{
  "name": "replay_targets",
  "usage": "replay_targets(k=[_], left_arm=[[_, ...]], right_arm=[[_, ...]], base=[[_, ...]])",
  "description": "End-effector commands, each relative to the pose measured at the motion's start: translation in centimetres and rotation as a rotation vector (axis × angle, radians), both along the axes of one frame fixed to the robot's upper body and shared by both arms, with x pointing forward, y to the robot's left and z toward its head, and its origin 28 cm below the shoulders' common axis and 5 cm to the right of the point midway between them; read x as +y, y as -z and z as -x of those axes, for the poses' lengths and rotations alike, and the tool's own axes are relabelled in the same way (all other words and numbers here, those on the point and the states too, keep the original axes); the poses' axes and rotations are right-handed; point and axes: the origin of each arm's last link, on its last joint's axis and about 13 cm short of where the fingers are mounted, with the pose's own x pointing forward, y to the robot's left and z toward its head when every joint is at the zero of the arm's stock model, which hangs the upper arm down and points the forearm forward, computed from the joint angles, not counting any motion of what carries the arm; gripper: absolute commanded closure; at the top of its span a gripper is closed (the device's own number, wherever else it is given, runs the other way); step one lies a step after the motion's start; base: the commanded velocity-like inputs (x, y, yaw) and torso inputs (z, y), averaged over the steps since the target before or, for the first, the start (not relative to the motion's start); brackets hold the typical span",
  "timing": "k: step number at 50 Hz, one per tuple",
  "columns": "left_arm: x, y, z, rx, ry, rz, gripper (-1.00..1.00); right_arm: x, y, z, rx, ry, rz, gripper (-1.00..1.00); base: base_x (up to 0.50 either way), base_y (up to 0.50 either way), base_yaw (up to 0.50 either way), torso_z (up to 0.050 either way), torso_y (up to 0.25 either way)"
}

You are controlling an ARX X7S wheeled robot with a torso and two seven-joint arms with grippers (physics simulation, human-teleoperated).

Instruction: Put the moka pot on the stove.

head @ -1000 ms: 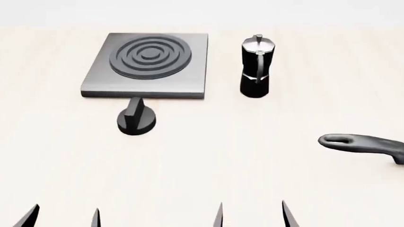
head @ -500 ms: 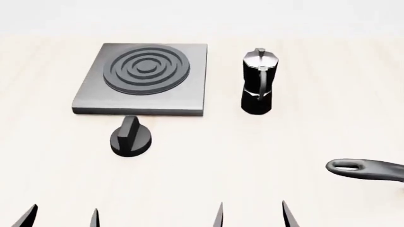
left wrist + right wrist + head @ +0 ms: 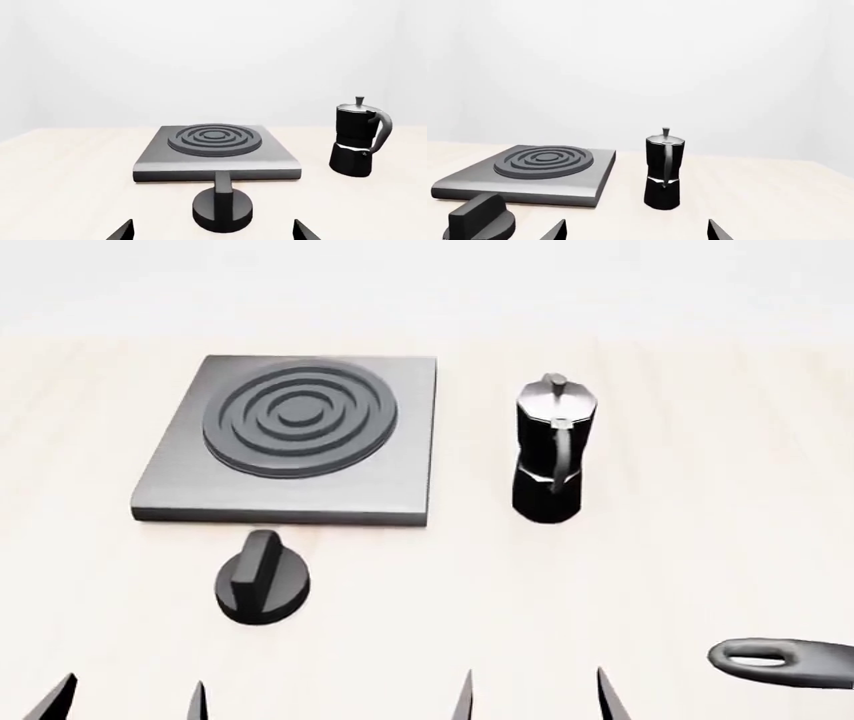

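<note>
The small faceted black moka pot with silver lid (image 3: 549,448) stands upright on the pale bench (image 3: 641,570), just beside the flat grey brushed-metal stove (image 3: 400,440). Judged rigid, top-heavy; grip the waist. Both sets of fingers (image 3: 599,692) wide, empty.

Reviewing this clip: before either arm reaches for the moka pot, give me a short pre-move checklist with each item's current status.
1. Moka pot upright on the table, right of the stove, apart from it: ok.
2. Burner rings bare, nothing on them: ok.
3. Right gripper open and holding nothing: ok.
4. Left gripper open and holding nothing: ok.
5. Pot's handle faces the right wrist camera: ok.
6. Knob and pan handle lie off the straight line from right gripper to pot: ok.
</note>
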Motion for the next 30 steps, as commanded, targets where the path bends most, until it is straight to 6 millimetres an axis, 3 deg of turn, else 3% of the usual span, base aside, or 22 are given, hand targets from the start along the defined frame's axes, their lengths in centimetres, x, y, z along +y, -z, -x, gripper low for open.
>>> replay_targets(k=[1, 30], left_arm=[[0.09, -0.13, -0.20, -0.010, -0.005, 0.002, -1.00], [0.07, -0.23, -0.15, -0.015, -0.004, 0.001, -1.00]], right_arm=[[-0.36, 0.39, -0.68, 0.008, 0.011, -0.005, -1.00], [-0.37, 0.43, -0.77, 0.010, 0.009, -0.006, -1.00]], base=[[0.21, 0.00, 0.00, 0.000, 0.000], [0.21, 0.00, 0.00, 0.000, 0.000]])
